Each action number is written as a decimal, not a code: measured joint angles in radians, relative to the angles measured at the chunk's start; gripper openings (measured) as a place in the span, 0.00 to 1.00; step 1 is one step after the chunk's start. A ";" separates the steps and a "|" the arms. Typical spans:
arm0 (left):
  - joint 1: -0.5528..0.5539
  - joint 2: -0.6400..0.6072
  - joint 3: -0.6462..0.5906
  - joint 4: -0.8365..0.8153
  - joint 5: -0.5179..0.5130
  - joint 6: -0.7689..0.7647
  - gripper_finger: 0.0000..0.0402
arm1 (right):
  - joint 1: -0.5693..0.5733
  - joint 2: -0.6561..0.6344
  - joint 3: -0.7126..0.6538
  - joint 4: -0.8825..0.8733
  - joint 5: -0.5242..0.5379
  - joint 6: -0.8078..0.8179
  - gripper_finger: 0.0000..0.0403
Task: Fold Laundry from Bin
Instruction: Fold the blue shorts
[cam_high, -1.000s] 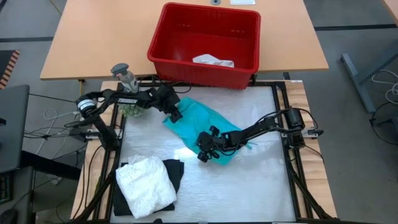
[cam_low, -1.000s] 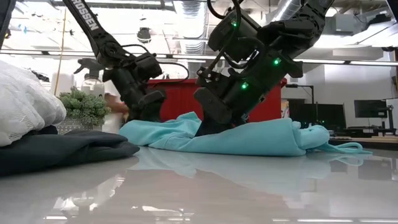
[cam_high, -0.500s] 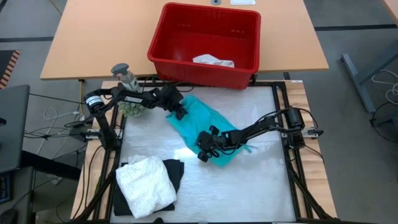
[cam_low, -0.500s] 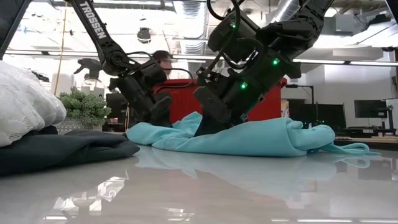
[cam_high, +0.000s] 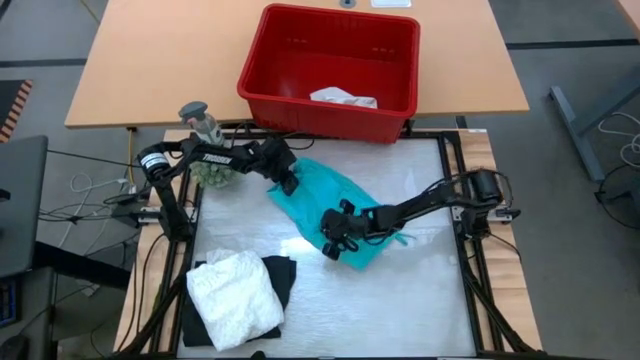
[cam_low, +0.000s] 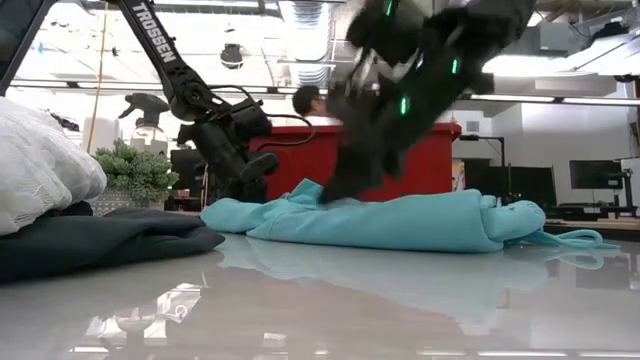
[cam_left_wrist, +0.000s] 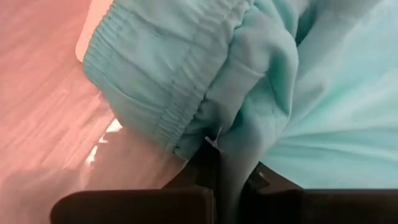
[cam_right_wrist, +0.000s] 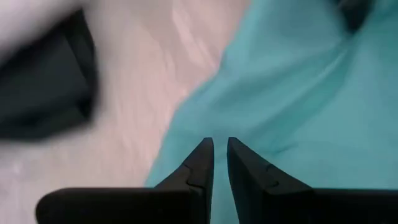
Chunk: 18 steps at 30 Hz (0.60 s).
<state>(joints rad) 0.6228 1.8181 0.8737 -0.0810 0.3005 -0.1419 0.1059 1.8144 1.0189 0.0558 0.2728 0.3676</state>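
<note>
Nearest: white lacy garment (cam_high: 235, 297) stacked on black garment (cam_high: 282, 276), judged done. Mid-table: teal garment (cam_high: 340, 205) rumpled, unfolded; left gripper (cam_high: 290, 186) pinching its hem, right gripper (cam_high: 333, 247) just above it, fingers nearly together, holding nothing. Farthest: bin (cam_high: 330, 68), one white piece (cam_high: 342, 97) left

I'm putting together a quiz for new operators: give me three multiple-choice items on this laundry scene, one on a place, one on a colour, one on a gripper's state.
1. Where does the white lacy garment outside the bin lie?
A. on the black garment
B. on the teal garment
C. beside the plant

2. What colour is the bin?
A. blue
B. red
C. grey

3. What is the left gripper doing?
A. hanging open above the bin
B. shut on the teal garment
C. shut on the spray bottle

Answers: 1 A, the high view shows white cloth stacked on black; 2 B, its walls are red; 3 B, the left wrist view shows teal cloth pinched between its fingers.
</note>
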 joint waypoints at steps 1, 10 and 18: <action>0.000 -0.005 0.017 -0.025 -0.003 0.007 0.00 | -0.002 -0.036 0.001 -0.019 0.004 -0.001 0.18; -0.001 -0.073 0.187 -0.329 -0.082 0.114 0.00 | -0.035 -0.182 -0.004 -0.236 0.075 -0.016 0.11; -0.001 -0.123 0.274 -0.484 -0.133 0.168 0.00 | -0.114 -0.111 -0.044 -0.118 0.027 -0.076 0.05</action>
<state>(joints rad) 0.6216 1.6956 1.1478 -0.5649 0.1674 0.0261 -0.0081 1.7034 0.9753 -0.0618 0.3001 0.2911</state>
